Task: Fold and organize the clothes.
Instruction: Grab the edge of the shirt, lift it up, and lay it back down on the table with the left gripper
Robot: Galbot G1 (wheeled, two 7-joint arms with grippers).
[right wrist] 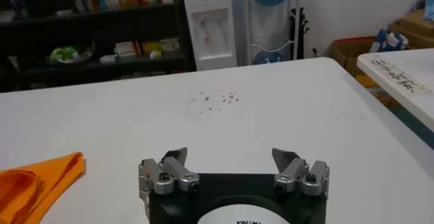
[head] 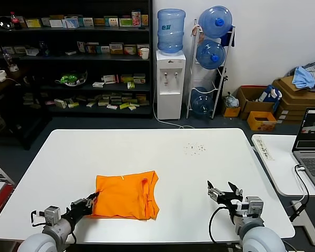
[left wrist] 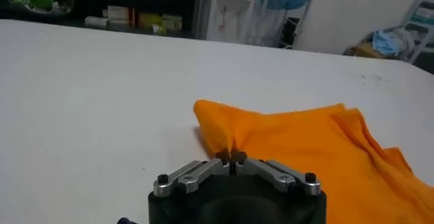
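Observation:
The orange T-shirt (head: 125, 195) lies folded into a rough rectangle on the white table (head: 147, 152), near its front left. No lettering shows on it. My left gripper (head: 92, 200) is at the middle of the shirt's left side, shut on a pinch of its edge; in the left wrist view the jaws (left wrist: 230, 156) are closed on the orange cloth (left wrist: 305, 147), which rises to a small peak there. My right gripper (head: 223, 189) is open and empty over bare table to the right of the shirt. In the right wrist view the gripper (right wrist: 230, 157) is open and the shirt's corner (right wrist: 37, 181) shows at the left.
A smaller white table with an open laptop (head: 311, 142) stands at the right. A water dispenser (head: 170, 79), bottle rack and shelves stand behind the table. Small dark specks (head: 194, 148) mark the table's far right area.

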